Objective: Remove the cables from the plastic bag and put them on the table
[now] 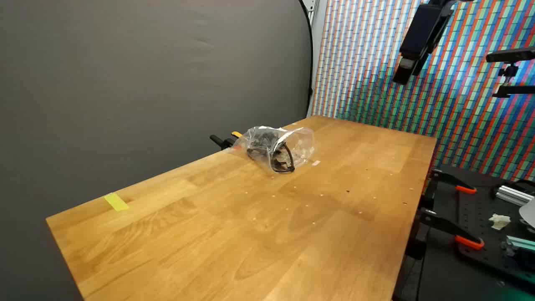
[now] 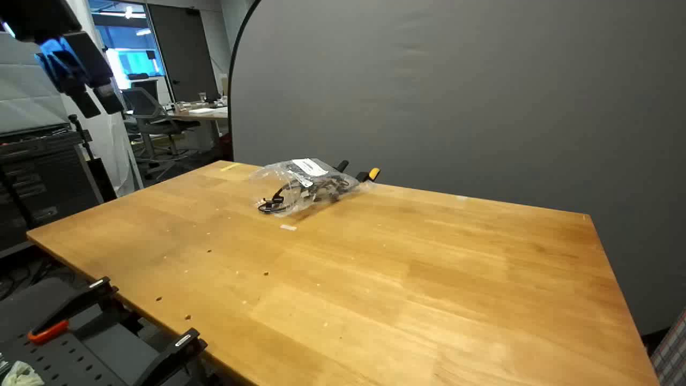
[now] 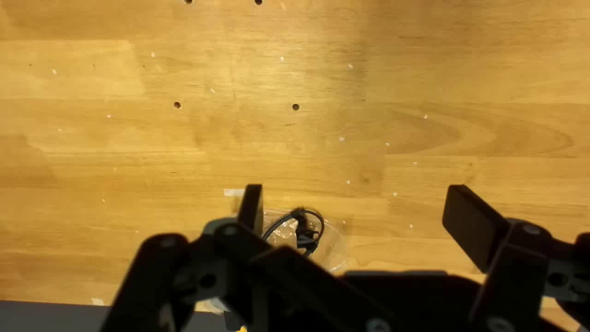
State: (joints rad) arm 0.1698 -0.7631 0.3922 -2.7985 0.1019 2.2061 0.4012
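hangs high in both exterior views, cut off by the upper edge, with little in sight beyond the dark tool (image 2: 101, 107); points nearly straight down, tilted only slightly; in the wrist view, juts up from the bottom edge, with fingers (image 3: 252, 207) spread wide and facing each other across a broad gap; in an exterior view, shows blue on the linkage (image 2: 56, 47)

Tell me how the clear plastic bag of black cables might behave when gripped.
The clear plastic bag will likely crumple, since it looks thin and wrinkled. It may sag unevenly, with black cables bunched inside.
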